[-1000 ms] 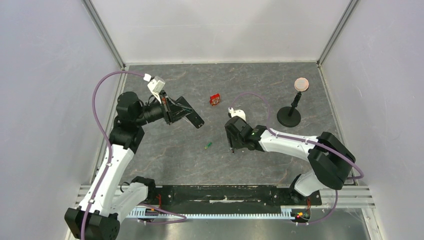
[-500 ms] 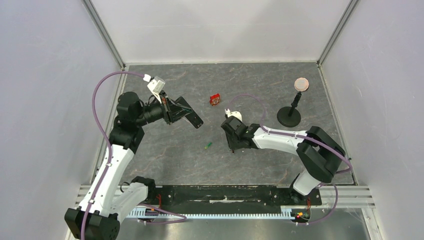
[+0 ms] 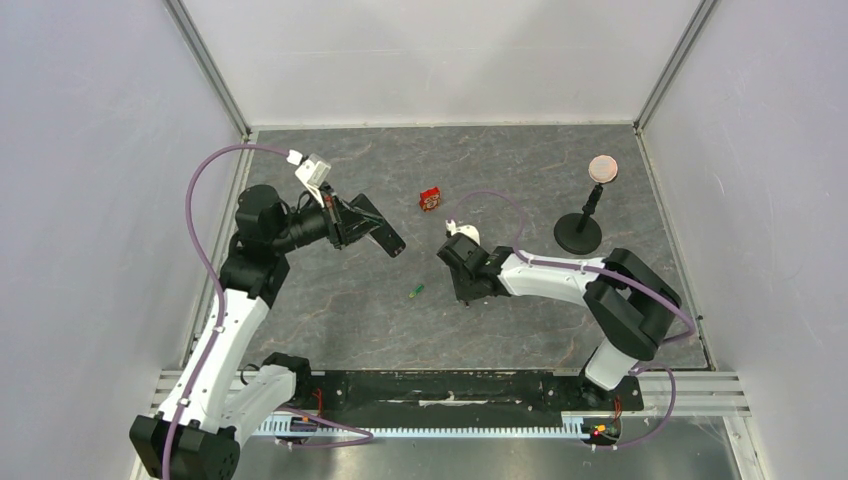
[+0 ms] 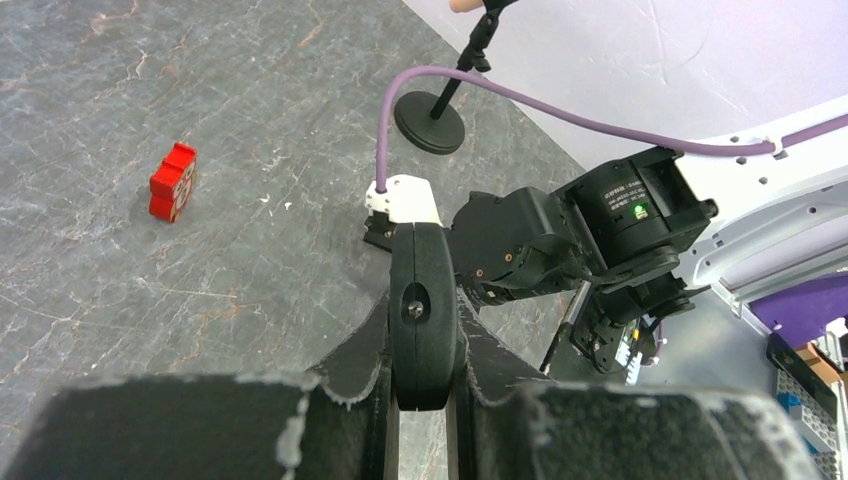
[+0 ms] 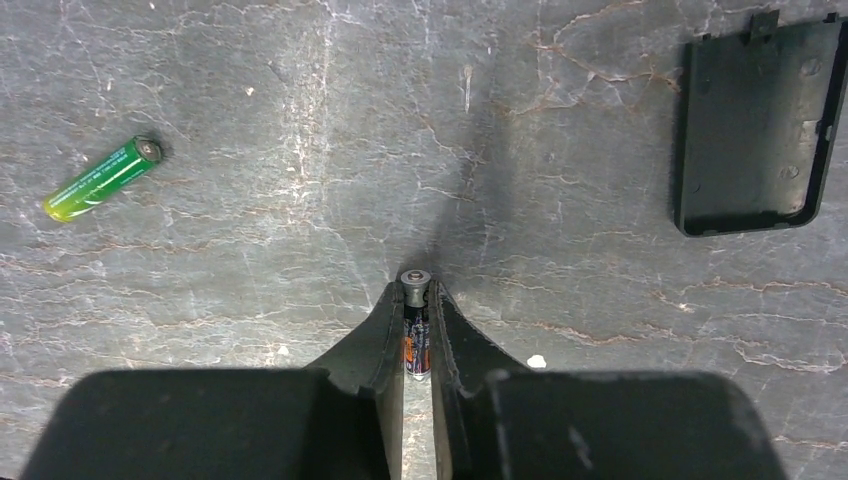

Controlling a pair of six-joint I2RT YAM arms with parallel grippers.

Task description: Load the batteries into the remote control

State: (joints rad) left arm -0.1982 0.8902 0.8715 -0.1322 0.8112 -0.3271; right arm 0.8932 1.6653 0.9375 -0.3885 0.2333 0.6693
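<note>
My left gripper (image 3: 360,224) is shut on the black remote control (image 3: 386,239) and holds it above the table at the left. In the left wrist view the remote (image 4: 425,300) stands edge-on between the fingers (image 4: 355,365). My right gripper (image 3: 463,292) is shut on the dark battery (image 5: 416,335), whose pale end (image 5: 416,279) sticks out past the fingertips, just above the table. The green battery (image 3: 416,291) lies on the table to the left of the right gripper; it also shows in the right wrist view (image 5: 102,178).
A black battery cover (image 5: 755,125) lies flat on the table, at the upper right of the right wrist view. A small red-and-white box (image 3: 431,199) sits mid-table. A black round-based stand (image 3: 578,235) with a tan disc (image 3: 602,167) stands at the right.
My right gripper has come down a little and closed on the dark battery, and its elbow has folded in. The left gripper and the remote have hardly moved.
</note>
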